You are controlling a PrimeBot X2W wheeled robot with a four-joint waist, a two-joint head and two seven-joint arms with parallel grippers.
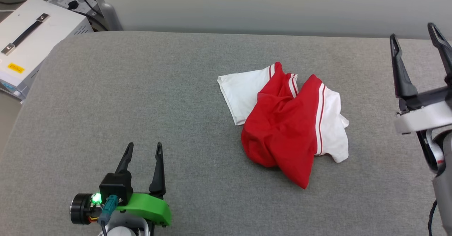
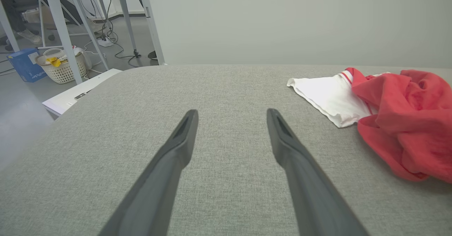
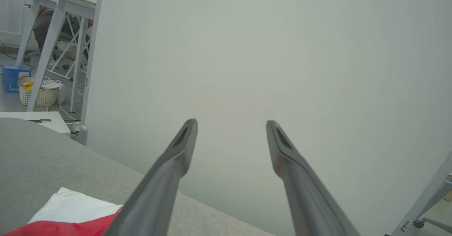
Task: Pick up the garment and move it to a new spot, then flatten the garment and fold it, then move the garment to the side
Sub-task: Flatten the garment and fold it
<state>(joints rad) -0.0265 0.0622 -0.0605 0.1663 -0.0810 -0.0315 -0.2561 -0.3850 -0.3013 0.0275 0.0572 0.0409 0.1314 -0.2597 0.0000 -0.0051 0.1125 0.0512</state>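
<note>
The grey padded table (image 1: 106, 98) takes up most of the scene, with a pale wall (image 1: 265, 3) behind it. The garment (image 1: 286, 130) lies crumpled right of the table's centre. Its red body is bunched in folds, with one white sleeve spread flat to the left and the other at the right. A white box (image 1: 31, 34) with a black handle sits off the far left corner. The right gripper (image 1: 413, 32) hangs raised at the right edge, fingers spread wide and empty. The left gripper (image 1: 144, 146) hovers low over the near left — fingers likewise apart, well clear of the garment.
</note>
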